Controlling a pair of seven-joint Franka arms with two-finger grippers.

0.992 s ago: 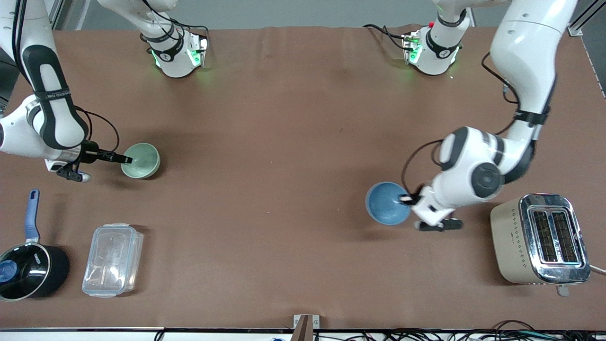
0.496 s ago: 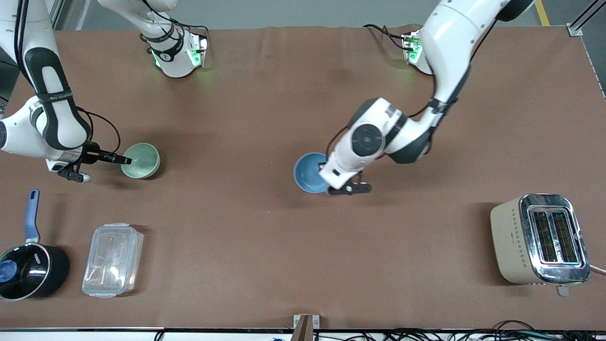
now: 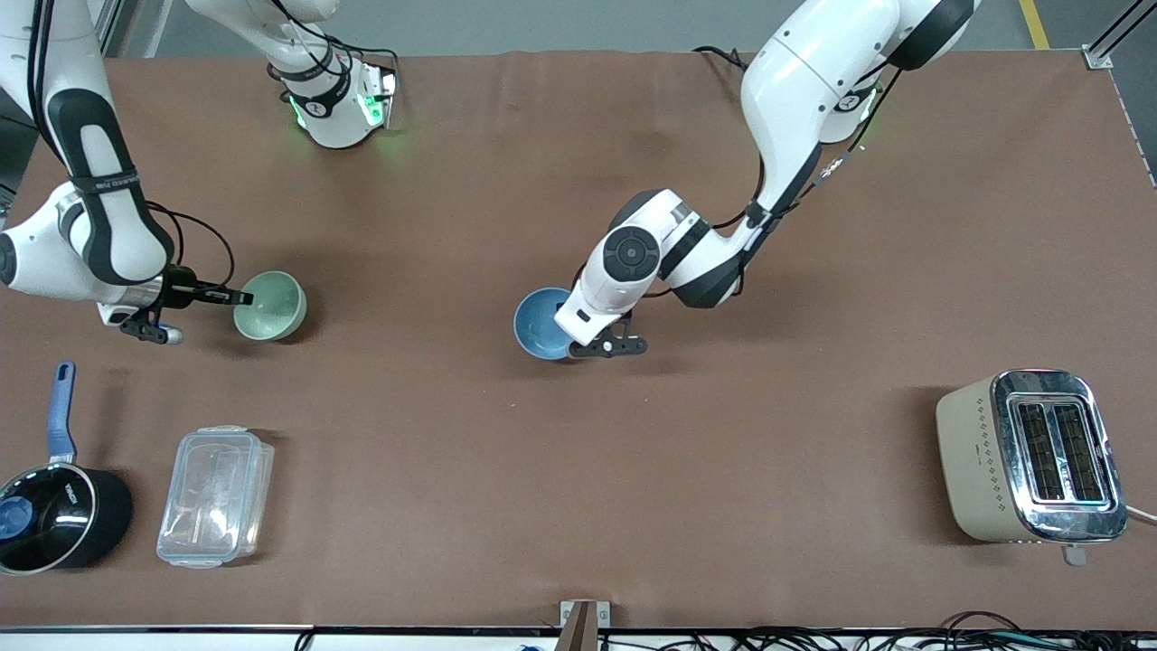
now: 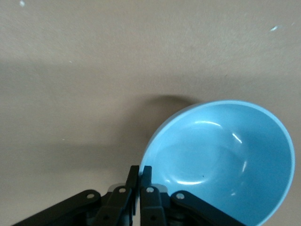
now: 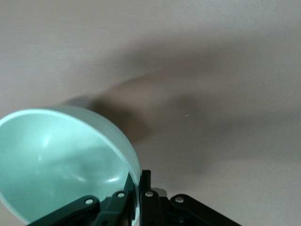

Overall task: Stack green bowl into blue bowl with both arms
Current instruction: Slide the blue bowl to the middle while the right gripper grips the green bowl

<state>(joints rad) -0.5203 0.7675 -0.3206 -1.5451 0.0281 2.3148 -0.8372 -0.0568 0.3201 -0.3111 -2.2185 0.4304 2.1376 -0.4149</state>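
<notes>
My left gripper (image 3: 569,342) is shut on the rim of the blue bowl (image 3: 539,324) and holds it tilted, just above the middle of the table. In the left wrist view the blue bowl (image 4: 225,160) has its rim pinched at my left gripper (image 4: 140,173). My right gripper (image 3: 242,297) is shut on the rim of the green bowl (image 3: 271,306), toward the right arm's end of the table. In the right wrist view the green bowl (image 5: 61,165) is tilted with its rim clamped at my right gripper (image 5: 139,179).
A black saucepan (image 3: 54,515) with a blue handle and a clear plastic lidded box (image 3: 215,495) sit near the front camera at the right arm's end. A beige toaster (image 3: 1035,457) stands near the front camera at the left arm's end.
My left arm has carried the blue bowl from beside the toaster across to the middle of the table, toward the green bowl. My right gripper has closed on the green bowl.
</notes>
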